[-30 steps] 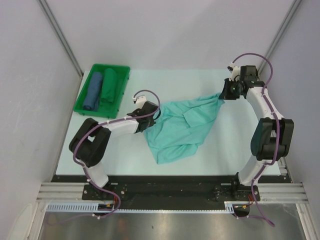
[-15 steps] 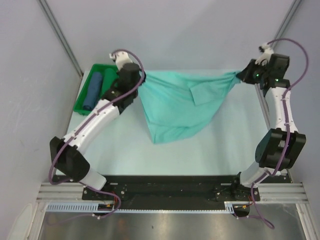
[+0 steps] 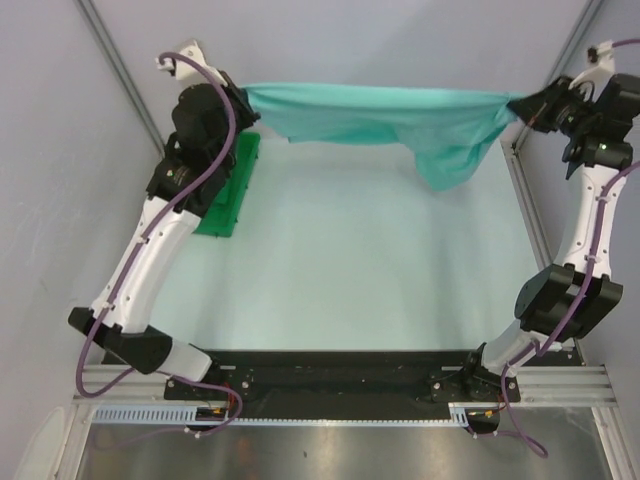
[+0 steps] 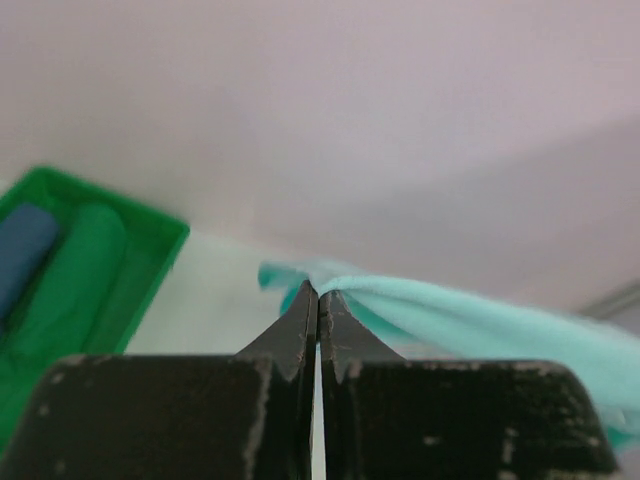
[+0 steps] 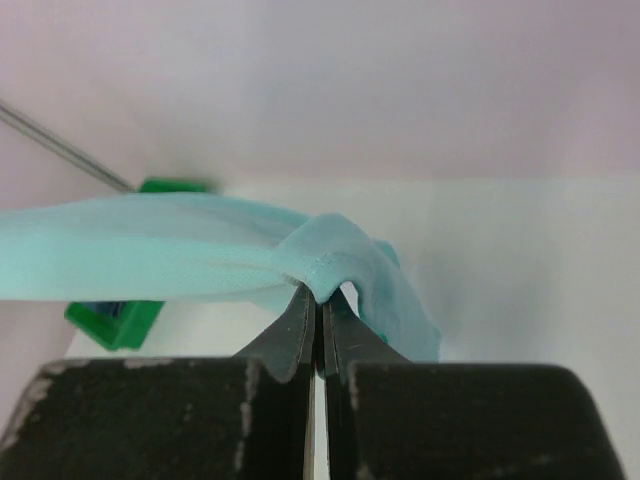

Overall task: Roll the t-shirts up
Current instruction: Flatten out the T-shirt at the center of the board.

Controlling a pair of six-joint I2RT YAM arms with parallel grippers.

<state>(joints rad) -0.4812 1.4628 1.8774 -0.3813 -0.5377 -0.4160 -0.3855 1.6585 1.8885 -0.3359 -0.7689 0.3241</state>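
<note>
The mint-turquoise t-shirt (image 3: pixel 380 118) hangs stretched in the air between both grippers, high over the far side of the table, with a loose part drooping near its right end (image 3: pixel 455 160). My left gripper (image 3: pixel 243 95) is shut on its left end; in the left wrist view the cloth (image 4: pixel 470 320) runs off to the right from the closed fingertips (image 4: pixel 318 292). My right gripper (image 3: pixel 520 106) is shut on its right end; in the right wrist view the cloth (image 5: pixel 150 260) bunches over the closed tips (image 5: pixel 320 295). A dark green rolled shirt (image 4: pixel 70 280) and a blue one (image 4: pixel 20 255) lie in the tray.
The green plastic tray (image 3: pixel 228 200) stands at the far left of the table, mostly hidden behind my left arm in the top view; its rim shows in the left wrist view (image 4: pixel 150 270). Grey walls and metal posts enclose the table on three sides.
Both arms have lifted the mint shirt off the table and pulled it out sideways, from a crumpled heap to a taut band held high between them.
</note>
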